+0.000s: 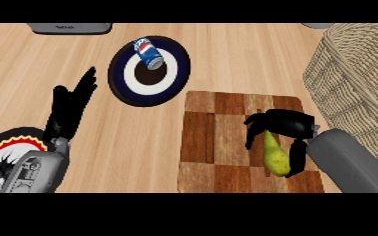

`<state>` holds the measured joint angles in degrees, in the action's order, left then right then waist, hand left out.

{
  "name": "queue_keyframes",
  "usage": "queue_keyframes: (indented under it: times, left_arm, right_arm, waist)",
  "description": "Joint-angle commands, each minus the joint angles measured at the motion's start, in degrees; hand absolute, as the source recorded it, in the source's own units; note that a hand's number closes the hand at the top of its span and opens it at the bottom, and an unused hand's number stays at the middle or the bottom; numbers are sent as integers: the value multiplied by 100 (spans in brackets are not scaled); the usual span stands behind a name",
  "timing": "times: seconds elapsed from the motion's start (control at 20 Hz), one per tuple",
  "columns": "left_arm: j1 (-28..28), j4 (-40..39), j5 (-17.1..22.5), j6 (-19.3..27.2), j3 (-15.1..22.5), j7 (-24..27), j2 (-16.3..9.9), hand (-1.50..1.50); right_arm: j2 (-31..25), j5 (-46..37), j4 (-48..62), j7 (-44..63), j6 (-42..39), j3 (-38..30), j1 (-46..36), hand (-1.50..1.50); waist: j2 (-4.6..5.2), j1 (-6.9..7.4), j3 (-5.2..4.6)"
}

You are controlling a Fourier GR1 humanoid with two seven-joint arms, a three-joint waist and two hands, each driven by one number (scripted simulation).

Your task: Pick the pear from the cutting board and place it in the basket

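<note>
Head view: right robot hand (pixel 284 125) apparently curled round pear (pixel 276 157) on cutting board (pixel 214 140).

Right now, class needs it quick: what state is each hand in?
Left hand: open, holding nothing.
Right hand: curled round the pear on the cutting board.

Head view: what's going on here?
The right hand is down on the checkered cutting board, fingers curled around the pear, which lies on the board, not lifted. The wicker basket sits to the board's right, with nothing visible in it from here. The left hand rests open at the left, fingers up. A blue soda can lies on a dark round plate behind the board.
</note>
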<state>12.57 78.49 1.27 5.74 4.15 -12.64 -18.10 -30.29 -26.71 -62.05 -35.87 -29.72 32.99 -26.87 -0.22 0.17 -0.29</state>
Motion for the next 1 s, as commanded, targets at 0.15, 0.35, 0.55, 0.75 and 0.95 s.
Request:
queue_keyframes:
  times: [0.15,0.35,0.55,0.75,0.95]
  left_arm:
    - [112,-274,-107,-148,-183,285,71,0]
    - [-362,311,-189,-139,-106,20,69,0]
    - [-176,136,-157,-11,-226,-179,-26,0]
    - [-325,137,-109,-13,-279,-31,-1,0]
    - [-355,38,-193,-3,-208,88,85,0]
  right_arm:
    - [237,-646,234,-959,550,34,63,150]
    - [329,-931,77,-53,1004,-174,201,150]
    - [287,-1553,-41,2407,1830,-433,211,150]
    - [644,-2257,-711,4032,2416,-305,401,150]
    - [1266,-2547,-2023,5370,2429,-122,850,150]
  waist:
    - [32,6,31]
    - [15,8,29]
    - [-125,-259,0]
    - [-140,-314,-2]
    - [-70,-278,13]
